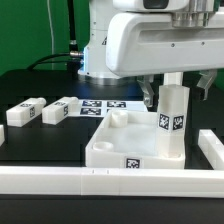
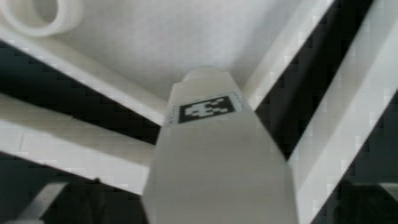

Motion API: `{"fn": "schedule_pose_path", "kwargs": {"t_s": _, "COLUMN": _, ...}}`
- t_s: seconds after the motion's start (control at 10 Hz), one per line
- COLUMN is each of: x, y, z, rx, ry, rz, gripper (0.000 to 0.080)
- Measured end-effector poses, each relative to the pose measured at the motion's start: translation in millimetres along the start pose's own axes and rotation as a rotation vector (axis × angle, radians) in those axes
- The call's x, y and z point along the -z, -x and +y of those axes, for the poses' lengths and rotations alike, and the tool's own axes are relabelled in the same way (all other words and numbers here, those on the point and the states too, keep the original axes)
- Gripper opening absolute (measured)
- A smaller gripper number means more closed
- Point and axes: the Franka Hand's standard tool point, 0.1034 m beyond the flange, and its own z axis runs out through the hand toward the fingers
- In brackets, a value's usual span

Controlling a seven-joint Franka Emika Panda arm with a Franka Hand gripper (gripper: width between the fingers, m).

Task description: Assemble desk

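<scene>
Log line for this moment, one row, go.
gripper: at top of upright leg, grasp unclear | leg: standing at tabletop corner | spare legs: two lying loose, untouched

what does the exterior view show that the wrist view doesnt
Only the exterior view shows two loose legs lying on the black table at the exterior view's left, the marker board behind the tabletop, the white rail in front and the robot arm above. Only the wrist view gives a close look along the leg's length toward the tabletop. Both show the upright leg with its tag, and the white tabletop.
</scene>
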Motion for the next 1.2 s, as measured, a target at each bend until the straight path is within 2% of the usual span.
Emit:
{"fn": "schedule_pose_path", "kwargs": {"t_s": 0.1, "x": -0.1, "y": 0.0, "z": -0.2, "rx": -0.010, "ry": 0.000, "rz": 0.000, "gripper": 0.0622}}
{"fn": "schedule_pose_path", "kwargs": {"t_s": 0.2, "x": -0.2, "y": 0.0, "z": -0.1, "rx": -0.010, "ry": 0.000, "rz": 0.000, "gripper": 0.0447}}
{"fn": "schedule_pose_path", "kwargs": {"t_s": 0.3, "x": -0.3, "y": 0.0, "z": -0.2, "rx": -0.020, "ry": 0.000, "rz": 0.000, "gripper": 0.0447}}
{"fn": "schedule_pose_path", "kwargs": {"t_s": 0.4, "x": -0.3, "y": 0.1, "z": -0.1, "rx": -0.029, "ry": 0.000, "rz": 0.000, "gripper": 0.0287}}
{"fn": "schedule_pose_path", "kwargs": {"t_s": 0.6, "x": -0.3, "y": 0.1, "z": 0.3, "rx": -0.125, "ry": -0.006, "rz": 0.002, "gripper": 0.0288}}
{"fn": "schedule_pose_path", "kwargs": {"t_s": 1.0, "x": -0.6, "y": -1.7, "z": -2.3, "rx": -0.573, "ry": -0.068, "rz": 0.012, "gripper": 0.0288}}
{"fn": "schedule_pose_path", "kwargs": {"t_s": 1.2, "x": -0.7, "y": -4.2, "z": -5.3, "rx": -0.743, "ry": -0.080, "rz": 0.024, "gripper": 0.0289}}
